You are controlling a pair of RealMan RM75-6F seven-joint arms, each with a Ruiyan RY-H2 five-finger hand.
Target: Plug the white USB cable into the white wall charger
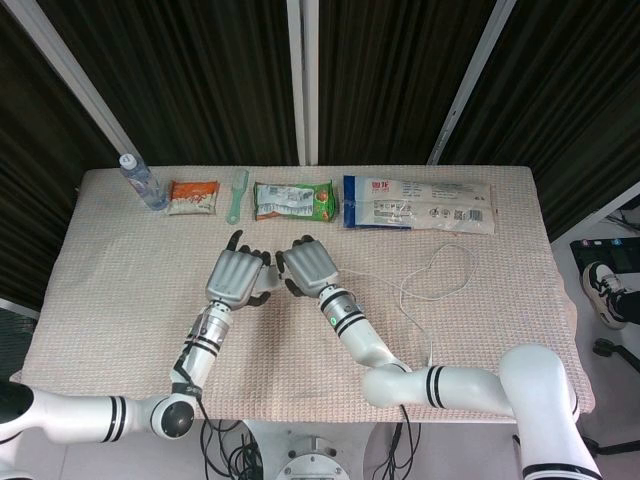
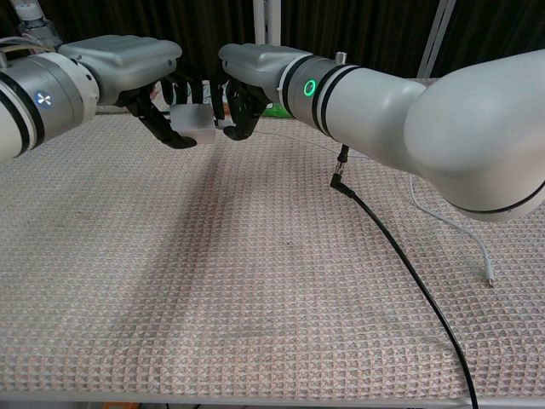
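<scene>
Above the middle of the table my left hand [image 1: 236, 276] [image 2: 140, 81] holds the white wall charger [image 2: 192, 119], a small white block. My right hand [image 1: 310, 264] [image 2: 251, 85] faces it and pinches the plug end of the white USB cable [image 2: 226, 127]. The plug sits right against the charger's side; whether it is seated inside I cannot tell. From the right hand the cable [image 1: 440, 272] trails right, loops on the cloth, and its other end [image 2: 490, 281] lies loose on the table. Both hands partly hide the charger in the head view.
Along the far edge lie a water bottle [image 1: 142, 182], an orange snack packet [image 1: 194, 196], a green brush [image 1: 236, 196], a green packet [image 1: 294, 200] and a long blue-and-white packet [image 1: 418, 205]. A black wire [image 2: 400, 256] hangs from my right forearm across the cloth.
</scene>
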